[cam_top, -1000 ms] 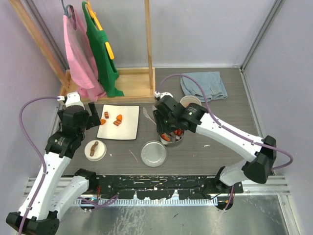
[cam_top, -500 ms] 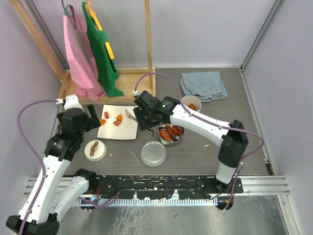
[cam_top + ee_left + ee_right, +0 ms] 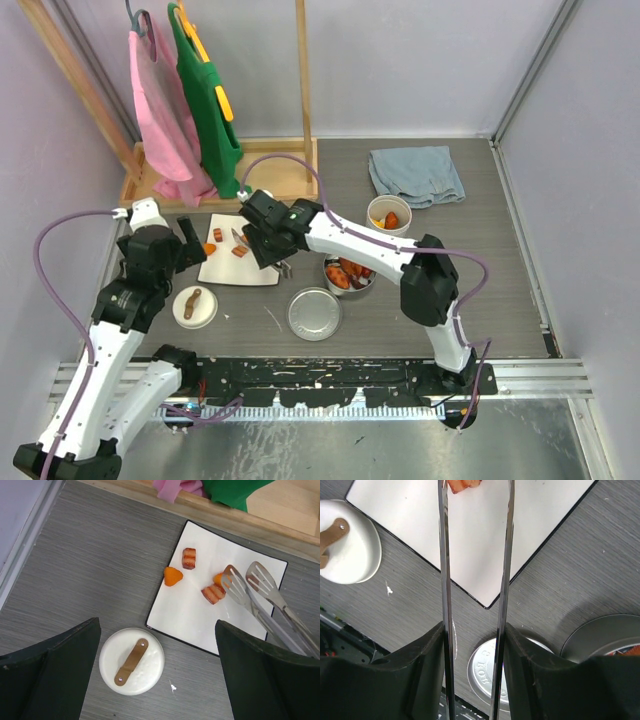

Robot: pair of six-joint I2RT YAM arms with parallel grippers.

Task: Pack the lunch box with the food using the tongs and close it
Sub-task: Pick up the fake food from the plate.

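Grey tongs [image 3: 236, 587] in the right gripper [image 3: 472, 635] stood apart over the white plate [image 3: 200, 615]; one tip hid part of an orange piece [image 3: 218, 578].

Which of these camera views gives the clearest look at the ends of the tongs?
The left wrist view: both slotted tips of the tongs show whole over the white plate. The right wrist view shows only their two arms; the top view shows them tiny.

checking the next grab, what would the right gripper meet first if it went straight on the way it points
Most likely the reddish food piece on the white square plate, just ahead of the tongs the right gripper holds; height is unclear.
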